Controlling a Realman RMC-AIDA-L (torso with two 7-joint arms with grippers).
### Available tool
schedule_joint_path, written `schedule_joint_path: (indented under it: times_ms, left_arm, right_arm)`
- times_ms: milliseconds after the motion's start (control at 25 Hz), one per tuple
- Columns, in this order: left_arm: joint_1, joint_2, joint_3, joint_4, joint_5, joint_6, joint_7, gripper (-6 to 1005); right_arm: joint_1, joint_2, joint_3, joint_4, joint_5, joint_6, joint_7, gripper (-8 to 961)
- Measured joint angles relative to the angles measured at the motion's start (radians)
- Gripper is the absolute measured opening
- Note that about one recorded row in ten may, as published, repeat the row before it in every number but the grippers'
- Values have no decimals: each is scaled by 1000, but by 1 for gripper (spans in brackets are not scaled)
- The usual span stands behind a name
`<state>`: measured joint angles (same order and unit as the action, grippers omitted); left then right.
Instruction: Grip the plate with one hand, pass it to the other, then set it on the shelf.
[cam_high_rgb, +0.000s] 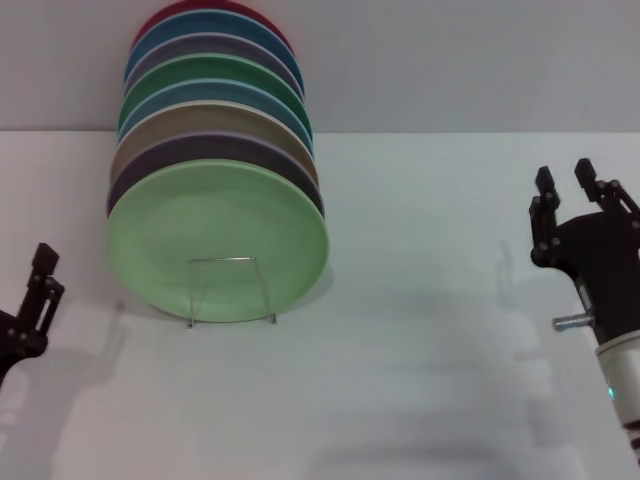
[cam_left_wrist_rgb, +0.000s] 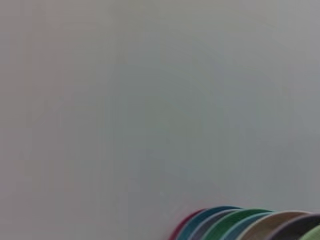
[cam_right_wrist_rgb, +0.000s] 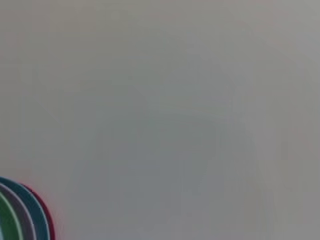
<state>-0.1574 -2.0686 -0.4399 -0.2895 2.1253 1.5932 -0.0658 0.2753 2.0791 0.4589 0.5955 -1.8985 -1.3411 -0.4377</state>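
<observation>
The right tool (cam_high_rgb: 565, 178) stands over the right side of the white table (cam_high_rgb: 420, 340), its two fingers spread apart and holding nothing, well apart from the plates. The left tool (cam_high_rgb: 40, 275) sits low at the table's left edge; only one dark finger shows; the tool is open, but I cannot tell how wide. The plate (cam_high_rgb: 215, 240), pale mint green, leans upright at the front of a row of coloured plates (cam_high_rgb: 215, 100), resting in the shelf (cam_high_rgb: 232, 292), whose thin wire front crosses its lower face. No brand, label or writing can be read anywhere. The table is plain matte white; behind it rises a bare grey wall (cam_high_rgb: 450, 60).
</observation>
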Motion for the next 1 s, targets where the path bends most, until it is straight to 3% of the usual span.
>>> schedule_joint_path:
  times_ms: [40,200,480,1000]
  left_arm:
    - [3,3,-39,12,-1,3,-48,493]
    - [3,2,-55,22,-1,2,-50,609]
    - [5,-1,-97,30,-3,-19,-50,826]
    - [-6,-2,-133,32,-4,-33,-43,818]
  right_arm:
    - [14,-1,2,-24,0,6,29,480]
    - [82,-1,9,-102,0,70,121,492]
    - [118,8,37,-151,1,83,144,513]
    - [171,8,95,-198,3,130,150,535]
